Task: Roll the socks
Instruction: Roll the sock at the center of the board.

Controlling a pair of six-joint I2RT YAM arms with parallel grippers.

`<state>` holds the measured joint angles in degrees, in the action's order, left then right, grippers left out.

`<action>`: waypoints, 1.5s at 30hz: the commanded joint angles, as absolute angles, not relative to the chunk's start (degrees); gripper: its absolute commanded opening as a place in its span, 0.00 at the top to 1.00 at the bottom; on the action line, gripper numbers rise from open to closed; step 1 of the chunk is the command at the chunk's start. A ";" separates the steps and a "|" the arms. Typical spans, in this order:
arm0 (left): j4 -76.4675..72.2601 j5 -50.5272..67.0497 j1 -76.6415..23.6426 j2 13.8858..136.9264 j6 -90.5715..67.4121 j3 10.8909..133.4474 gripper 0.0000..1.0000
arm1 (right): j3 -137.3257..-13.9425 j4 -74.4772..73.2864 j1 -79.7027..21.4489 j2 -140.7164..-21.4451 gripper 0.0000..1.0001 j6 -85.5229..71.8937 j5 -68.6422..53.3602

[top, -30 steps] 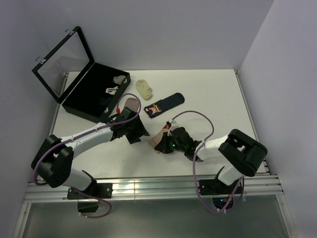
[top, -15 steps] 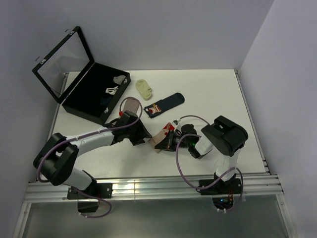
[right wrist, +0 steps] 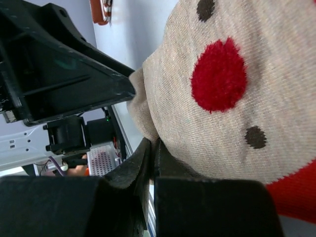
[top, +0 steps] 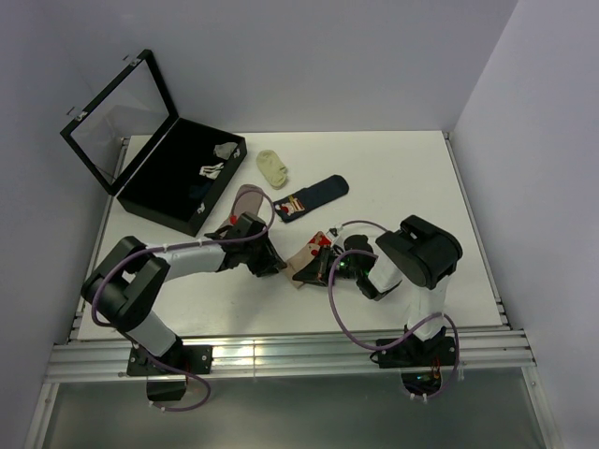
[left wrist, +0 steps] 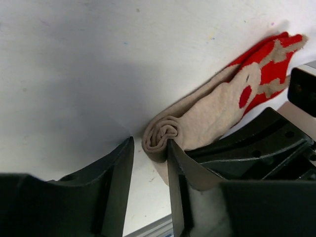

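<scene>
— What sits farthest left?
— A black case, lid up, on the table's far left corner. The pink sock lies flat just beside its near corner.
— And the left gripper?
— Low on the table, jaws a little apart. The rolled end of the beige sock sits right at its tips; from this close I can't say whether they press it.
— The rest of that sock?
— It stretches rightward, unrolled, its red part at the far end. The right gripper is closed on its edge near the rolled end.
— Anything behind?
— A yellow sock near the case, and the navy sock flat beyond the two grippers.
</scene>
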<state>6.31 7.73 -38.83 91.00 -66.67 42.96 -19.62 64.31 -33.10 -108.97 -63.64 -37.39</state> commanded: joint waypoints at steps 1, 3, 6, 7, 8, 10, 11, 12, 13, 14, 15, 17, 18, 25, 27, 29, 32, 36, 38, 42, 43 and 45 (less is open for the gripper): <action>4.75 8.70 -39.02 93.25 -65.30 43.59 0.61 | -19.78 63.45 -32.87 -110.30 1.00 -63.63 -37.27; 4.75 8.79 -39.02 94.30 -65.21 43.68 0.67 | -20.04 63.81 -32.87 -110.30 0.99 -63.90 -37.44; 5.62 8.53 -39.11 95.10 -64.95 44.38 0.80 | -20.83 60.74 -32.78 -108.99 0.95 -61.88 -36.57; 6.58 8.35 -39.02 95.18 -64.43 45.34 0.83 | -21.18 59.34 -32.96 -107.33 0.93 -60.92 -36.13; 8.24 7.65 -39.11 95.27 -64.16 45.87 0.86 | -21.53 55.32 -32.96 -106.10 0.92 -58.47 -35.69; 10.54 6.86 -39.11 95.10 -63.46 47.80 0.96 | -22.93 50.30 -33.31 -101.89 0.85 -55.47 -33.23; 13.51 5.99 -39.20 95.10 -62.93 48.51 1.00 | -23.64 44.36 -33.83 -100.39 0.82 -51.98 -32.00; 15.10 5.37 -39.20 95.10 -62.58 50.52 1.00 | -25.12 41.34 -34.27 -98.81 0.76 -50.29 -30.77; 17.12 4.58 -39.29 95.36 -62.06 51.76 1.00 | -25.83 35.74 -34.71 -95.83 0.73 -46.97 -27.98; 21.75 2.92 -39.37 95.97 -61.96 53.16 1.00 | -26.54 32.90 -35.76 -94.32 0.70 -45.37 -26.30; 23.97 2.29 -39.55 96.50 -61.70 55.96 1.00 | -28.11 30.17 -36.29 -92.83 0.63 -43.87 -24.54; 28.46 0.97 -39.81 98.25 -60.82 59.05 1.00 | -29.87 22.44 -38.83 -88.87 0.57 -39.30 -18.13; 32.22 0.27 -40.08 98.96 -60.56 62.02 1.00 | -31.62 19.98 -39.89 -87.55 0.51 -37.81 -15.15; 39.36 0.26 -40.61 104.15 -58.01 68.99 1.00 | -37.88 6.43 -52.54 -81.21 0.42 -27.17 10.43; 40.69 0.26 -40.69 105.82 -57.57 70.92 1.00 | -39.37 5.19 -55.18 -81.30 0.42 -25.93 18.06; 42.27 0.26 -40.69 107.31 -56.78 72.24 1.00 | -40.34 4.05 -58.61 -82.26 0.42 -24.00 21.52; 43.15 0.26 -40.69 108.63 -56.51 74.09 1.00 | -42.88 3.60 -62.30 -84.90 0.44 -21.71 26.97; 43.42 0.88 -40.69 109.60 -56.69 75.14 1.00 | -44.64 3.87 -66.35 -89.02 0.48 -20.13 30.85; 43.68 0.62 -40.61 109.86 -56.52 75.41 1.00 | -45.70 3.69 -67.75 -90.52 0.50 -19.43 32.34; 44.12 0.70 -40.61 110.21 -56.34 76.03 1.00 | -46.93 4.04 -69.26 -94.64 0.51 -18.28 33.83; 44.21 0.70 -40.69 110.30 -56.34 76.11 1.00 | -47.19 3.69 -69.34 -95.44 0.52 -18.37 35.23; 44.03 0.88 -40.61 110.21 -56.51 75.94 1.00 | -47.55 3.51 -69.61 -97.20 0.53 -18.28 36.38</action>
